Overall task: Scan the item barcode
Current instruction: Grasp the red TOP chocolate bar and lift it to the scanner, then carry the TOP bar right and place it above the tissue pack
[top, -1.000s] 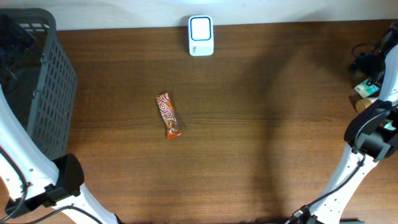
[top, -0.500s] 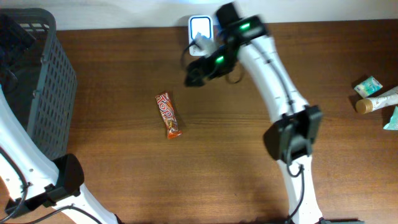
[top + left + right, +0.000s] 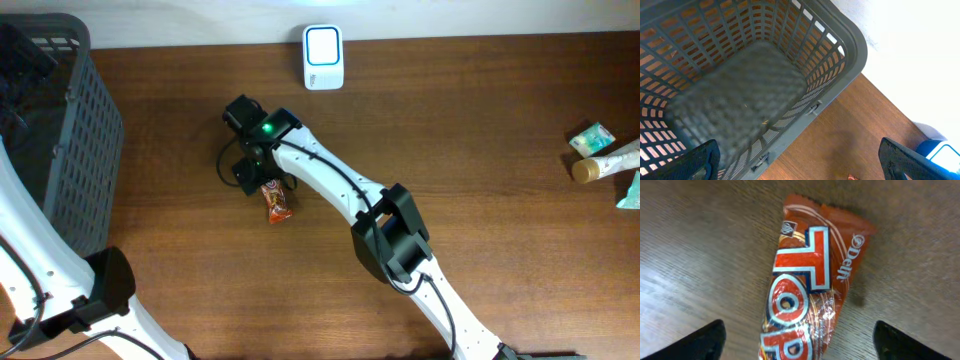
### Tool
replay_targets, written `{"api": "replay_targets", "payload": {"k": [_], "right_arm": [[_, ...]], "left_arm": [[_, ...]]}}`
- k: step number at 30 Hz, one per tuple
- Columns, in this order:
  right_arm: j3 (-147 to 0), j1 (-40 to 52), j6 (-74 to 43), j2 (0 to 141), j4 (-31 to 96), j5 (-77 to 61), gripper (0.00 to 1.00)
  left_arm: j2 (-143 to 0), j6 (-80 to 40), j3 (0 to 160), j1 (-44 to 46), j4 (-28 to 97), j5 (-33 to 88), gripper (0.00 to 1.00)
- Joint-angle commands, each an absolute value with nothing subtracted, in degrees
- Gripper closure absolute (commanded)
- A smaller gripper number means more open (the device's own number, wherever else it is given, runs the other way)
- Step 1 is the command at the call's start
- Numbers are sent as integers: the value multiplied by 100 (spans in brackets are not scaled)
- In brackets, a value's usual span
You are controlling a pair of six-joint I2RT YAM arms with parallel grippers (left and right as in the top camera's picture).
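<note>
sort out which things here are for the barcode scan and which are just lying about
For the job: candy bar, white scanner at the far edge, right gripper open over the bar.
Lying about: grey basket, tube and teal packet at the right edge.

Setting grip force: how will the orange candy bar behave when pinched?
Glossy crinkled foil on the candy bar, so probably slippery. Flat and slim, likely light and won't roll. Wrapper ends look floppy; the middle probably stiffer.
</note>
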State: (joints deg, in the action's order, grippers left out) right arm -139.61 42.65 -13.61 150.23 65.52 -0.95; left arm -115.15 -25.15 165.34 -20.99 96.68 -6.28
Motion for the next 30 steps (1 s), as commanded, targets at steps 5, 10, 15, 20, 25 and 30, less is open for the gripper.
{"api": "replay_targets", "payload": {"k": [5, 10, 15, 20, 25, 30], "right_arm": [[-13852, 4390, -1553, 15222, 6602, 73, 72], [-14127, 4012, -1553, 15207, 6794, 69, 96], [-15495, 2908, -1253, 14949, 6888, 45, 96], [-16217, 2067, -1120, 14971, 5802, 47, 96], [-16129, 2099, -1120, 15353, 4884, 47, 96], [-16132, 2040, -1122, 15524, 4823, 108, 96]], "left_arm": [[-11430, -2543, 16580, -2117, 9671, -672, 1], [-11430, -2543, 16580, -2117, 9668, -672, 1], [-11430, -2543, 16580, -2117, 9671, -672, 1], [-11430, -2543, 16580, -2117, 9671, -672, 1], [-11430, -2543, 16580, -2117, 9671, -672, 1], [-11430, -2543, 16580, -2117, 9671, -672, 1]]}}
